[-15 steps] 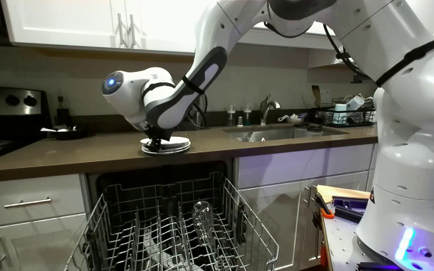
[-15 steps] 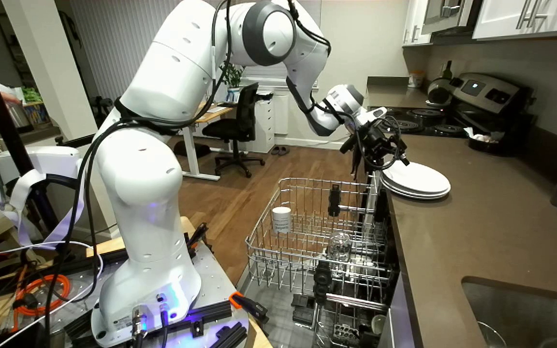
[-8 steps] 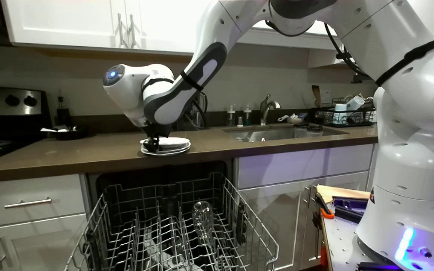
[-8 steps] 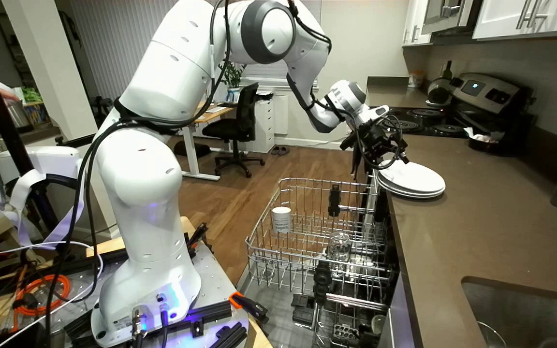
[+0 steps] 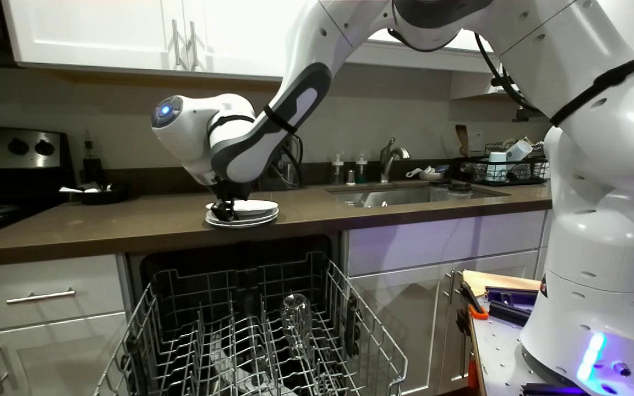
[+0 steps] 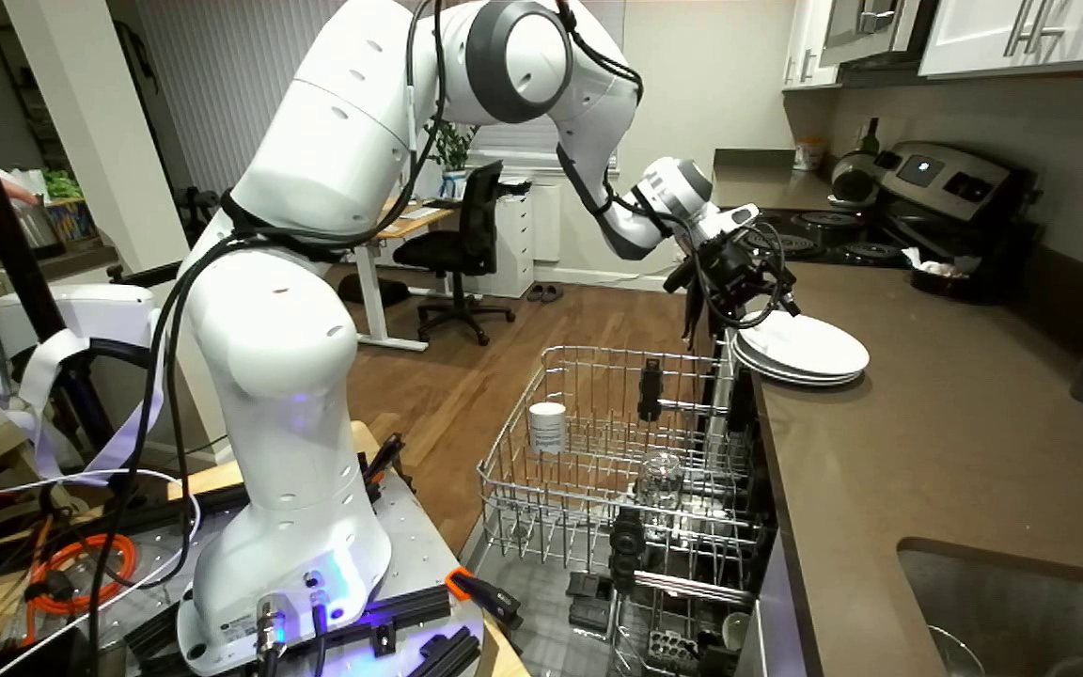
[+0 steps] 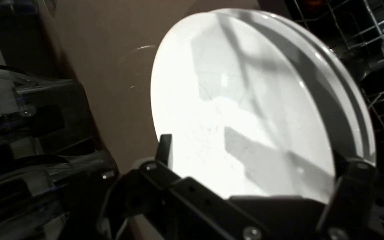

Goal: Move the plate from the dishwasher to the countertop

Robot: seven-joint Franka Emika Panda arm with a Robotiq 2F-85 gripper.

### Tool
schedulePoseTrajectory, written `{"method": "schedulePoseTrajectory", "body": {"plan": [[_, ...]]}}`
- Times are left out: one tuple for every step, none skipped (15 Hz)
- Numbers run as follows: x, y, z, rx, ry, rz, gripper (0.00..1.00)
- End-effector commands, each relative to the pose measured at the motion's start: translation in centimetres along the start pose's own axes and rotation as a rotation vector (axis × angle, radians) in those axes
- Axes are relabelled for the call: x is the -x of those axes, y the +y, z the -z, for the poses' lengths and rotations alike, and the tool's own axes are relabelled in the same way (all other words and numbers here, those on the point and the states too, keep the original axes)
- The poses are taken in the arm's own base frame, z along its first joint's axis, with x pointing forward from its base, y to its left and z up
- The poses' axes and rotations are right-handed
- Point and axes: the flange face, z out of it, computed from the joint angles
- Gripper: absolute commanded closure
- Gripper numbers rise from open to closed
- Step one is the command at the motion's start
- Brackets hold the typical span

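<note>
While it stands wide, the end effector straddles the top white dinner plate.
That plate lies on a stack near the edge of the brown worktop, with the dishwasher rack pulled out below.

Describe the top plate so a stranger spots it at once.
Start at the long brown countertop, near its front edge above the open dishwasher. There sits a stack of glossy white plates. The top plate is the only one with no other plate on it; the plates beneath are mostly covered.
</note>
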Motion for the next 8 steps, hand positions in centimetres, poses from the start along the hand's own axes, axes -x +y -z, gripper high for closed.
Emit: {"method": "schedulePoseTrajectory", "body": {"plan": [[-0.06,0.64,-0.11,0.031,0.0,0.0,0.01],[0.0,0.72,-0.05,0.021,0.0,0.001,0.0],[0.02,0.81,0.05,0.015,0.001,0.002,0.0],[0.02,0.92,0.09,0.016,0.002,0.0,0.0],[0.05,1.04,0.21,0.009,0.002,-0.001,0.0],[0.1,1.11,0.36,0.001,0.003,0.001,0.0],[0.13,1.17,0.48,-0.001,0.005,0.0,0.0],[0.14,1.29,0.62,0.0,0.007,0.0,0.0]]}}
